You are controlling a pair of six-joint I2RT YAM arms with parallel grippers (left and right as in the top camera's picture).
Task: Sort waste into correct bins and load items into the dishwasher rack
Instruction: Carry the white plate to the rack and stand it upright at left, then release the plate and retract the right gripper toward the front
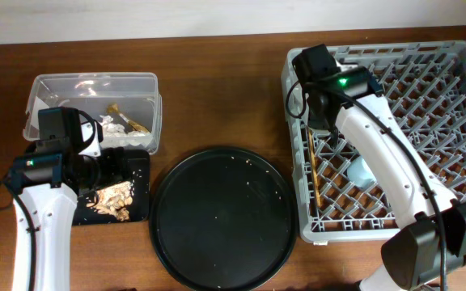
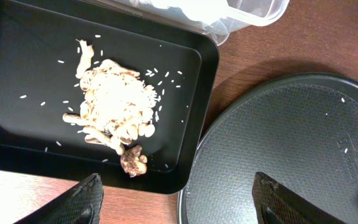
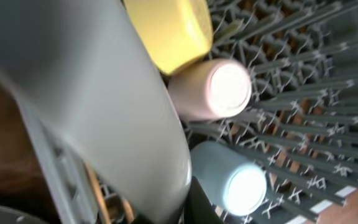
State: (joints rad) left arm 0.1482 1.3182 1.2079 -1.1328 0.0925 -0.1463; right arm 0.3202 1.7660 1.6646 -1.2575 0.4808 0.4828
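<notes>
Overhead: right hand (image 1: 320,109) over the left edge of the dishwasher rack (image 1: 427,97), frame right. Left wrist: left hand (image 2: 178,190) spread and empty at bottom, food scraps (image 2: 114,102) in the black tray (image 2: 17,62) upper left. Right wrist: plate (image 3: 104,93) at left, pink cup (image 3: 213,90) centre; whether the right hand grips anything cannot be told.

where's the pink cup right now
In the right wrist view the pink cup sits in the dishwasher rack on the robot's right, between the yellow bowl and the light-blue cup.

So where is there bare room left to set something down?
Bare: most of the large round black tray; the right half of the grey pegged plastic rack. Crowded: the rack's left side, with wooden chopsticks and light-blue cup.
</notes>
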